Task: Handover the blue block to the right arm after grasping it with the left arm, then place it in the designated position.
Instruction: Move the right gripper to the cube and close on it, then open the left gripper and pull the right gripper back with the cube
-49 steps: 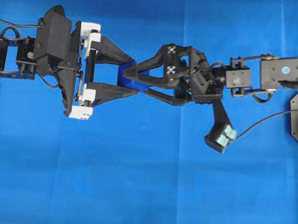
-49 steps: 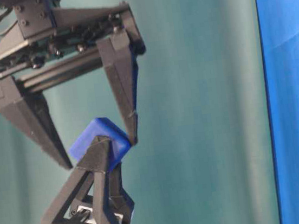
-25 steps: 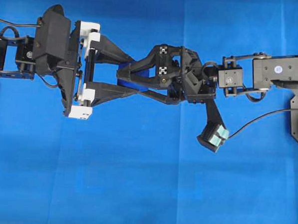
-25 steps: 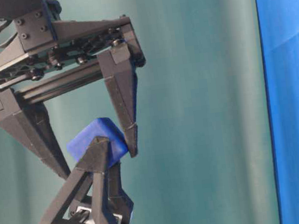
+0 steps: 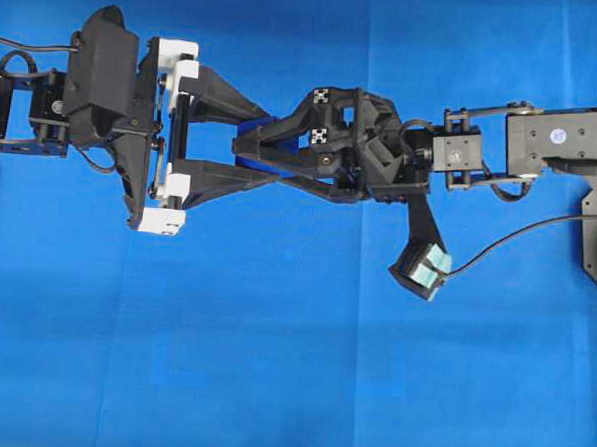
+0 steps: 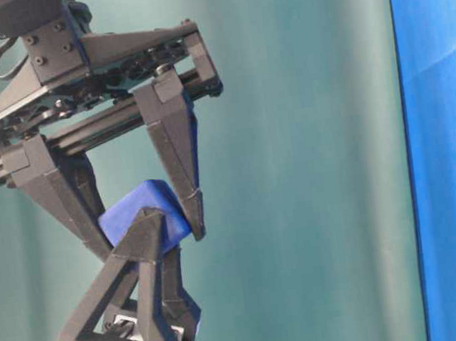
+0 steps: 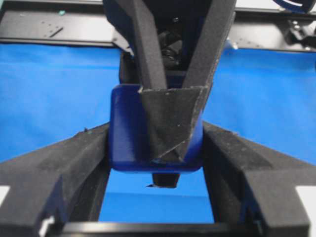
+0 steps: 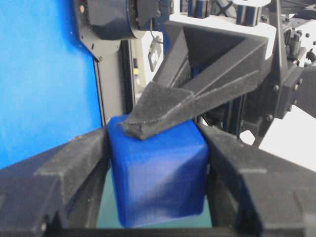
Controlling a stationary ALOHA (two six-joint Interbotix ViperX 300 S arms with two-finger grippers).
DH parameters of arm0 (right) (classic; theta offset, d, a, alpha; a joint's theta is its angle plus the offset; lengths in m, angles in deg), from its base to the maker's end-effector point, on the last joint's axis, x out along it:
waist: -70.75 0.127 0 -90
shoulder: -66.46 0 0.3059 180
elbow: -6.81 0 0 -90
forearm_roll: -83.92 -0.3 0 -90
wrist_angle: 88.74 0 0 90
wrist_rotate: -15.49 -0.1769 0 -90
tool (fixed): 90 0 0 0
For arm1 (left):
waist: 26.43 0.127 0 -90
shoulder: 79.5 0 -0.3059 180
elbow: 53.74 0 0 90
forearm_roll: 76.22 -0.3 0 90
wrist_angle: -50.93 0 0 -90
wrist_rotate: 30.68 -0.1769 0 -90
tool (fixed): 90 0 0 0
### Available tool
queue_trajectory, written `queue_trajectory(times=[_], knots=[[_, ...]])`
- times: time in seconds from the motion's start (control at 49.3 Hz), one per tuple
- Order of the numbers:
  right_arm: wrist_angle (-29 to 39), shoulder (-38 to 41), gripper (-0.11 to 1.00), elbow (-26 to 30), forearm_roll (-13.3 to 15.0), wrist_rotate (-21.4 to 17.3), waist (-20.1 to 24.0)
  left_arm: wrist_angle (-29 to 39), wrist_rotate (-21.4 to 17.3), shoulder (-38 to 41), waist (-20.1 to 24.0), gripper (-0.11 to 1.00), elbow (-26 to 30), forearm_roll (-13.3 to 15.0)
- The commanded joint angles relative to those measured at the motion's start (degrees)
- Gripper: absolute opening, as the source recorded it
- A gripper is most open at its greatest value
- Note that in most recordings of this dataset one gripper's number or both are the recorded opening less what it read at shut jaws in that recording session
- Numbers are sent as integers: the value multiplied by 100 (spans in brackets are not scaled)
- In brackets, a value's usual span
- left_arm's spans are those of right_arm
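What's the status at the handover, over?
Left gripper shut on the blue block, holding it above the cloth. Right gripper fingers against both sides of the block. Nothing in the way.

The small dark-blue plastic cube (image 8: pixel 157 177) looks smooth with a faint sheen. The black pointed gripper fingers (image 8: pixel 168 111) show a rough, grainy matt surface. The blue cloth (image 5: pixel 271 362) below looks matt and softly creased.
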State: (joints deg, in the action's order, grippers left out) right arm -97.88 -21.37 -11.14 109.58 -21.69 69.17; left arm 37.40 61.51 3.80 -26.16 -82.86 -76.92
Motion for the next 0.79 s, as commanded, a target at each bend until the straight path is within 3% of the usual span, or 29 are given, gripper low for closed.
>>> queue_trajectory(times=[0.0,0.284,0.426,0.507,0.771], knots=[[-26,-79,46,211,-26,-9,-35,-35,0,-79,-18,49,53,0],[26,-79,46,211,-26,-9,-44,-44,26,-79,-18,49,62,9],[79,-70,46,211,-26,-9,-44,-62,26,-79,-18,84,62,9],[88,-79,46,211,-26,-9,-35,-62,35,-79,0,93,62,0],[97,-97,46,176,-26,-9,-26,-62,35,-88,62,92,53,9]])
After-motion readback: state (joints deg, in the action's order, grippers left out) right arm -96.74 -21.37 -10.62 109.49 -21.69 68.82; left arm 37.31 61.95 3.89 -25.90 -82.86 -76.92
